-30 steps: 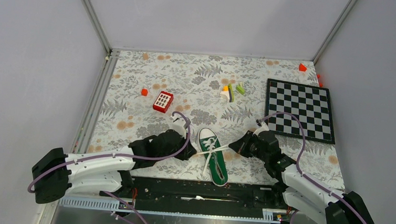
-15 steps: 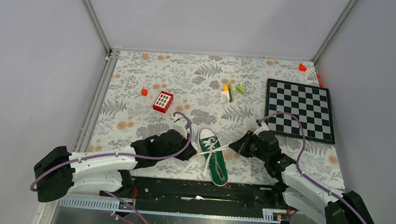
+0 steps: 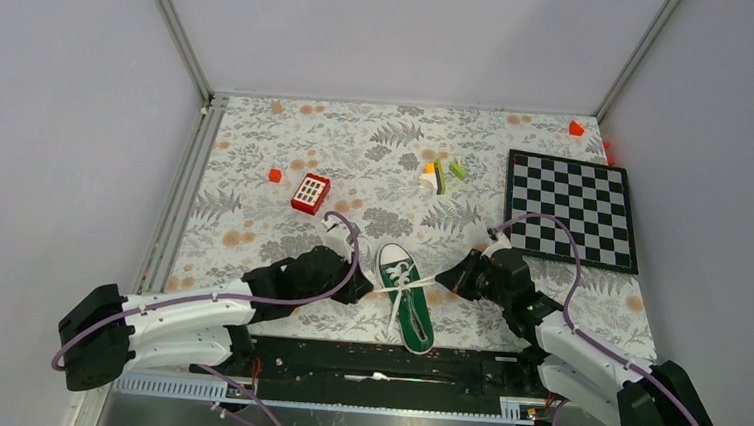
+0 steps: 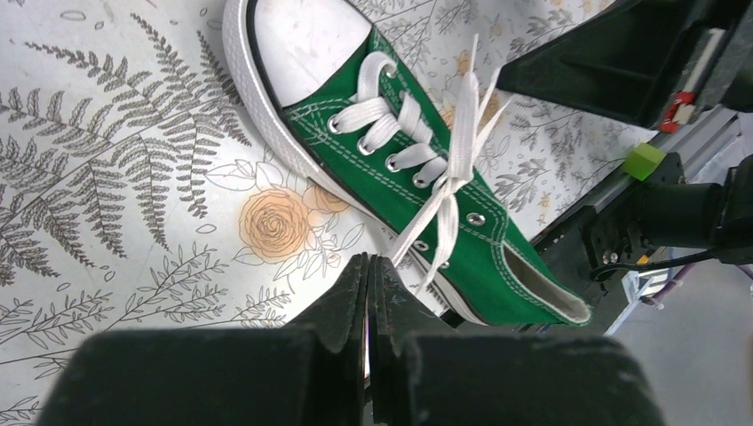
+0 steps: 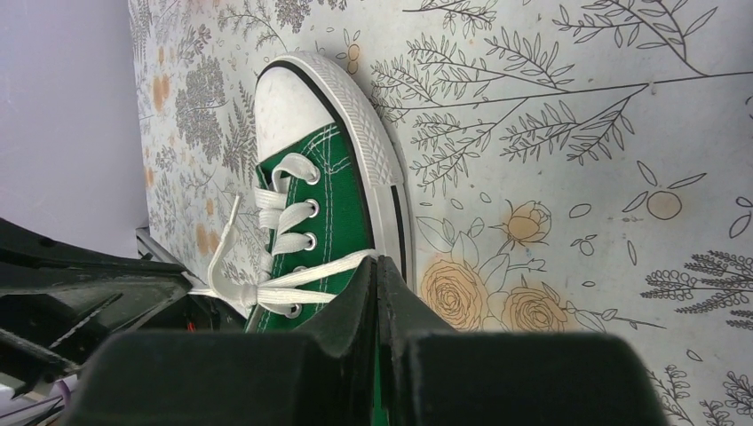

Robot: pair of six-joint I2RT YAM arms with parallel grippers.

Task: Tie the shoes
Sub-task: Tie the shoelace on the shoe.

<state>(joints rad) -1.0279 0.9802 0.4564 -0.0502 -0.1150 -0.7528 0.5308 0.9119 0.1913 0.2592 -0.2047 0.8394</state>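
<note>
Down at the near edge of the floral cloth (image 3: 378,143), right between the two arms, lies the sneaker (image 3: 414,318): green canvas, white toe cap pointing away from the bases, heel by the black rail (image 3: 383,359). Its laces (image 4: 453,169) cross once over the tongue and run out to both sides. The left gripper (image 3: 370,289) sits just beside the shoe's left flank, jaws pressed together with one strand pinched at the tips. The right gripper (image 3: 446,278) mirrors it on the other side, jaws together on the other strand, which runs straight from the eyelets to its fingers (image 5: 395,293). One loose end trails toward the heel. Farther back sit a red keypad block (image 3: 310,193), some small coloured blocks (image 3: 441,172) and a chessboard (image 3: 571,209). Any print on the shoe or block is too small to read.
</note>
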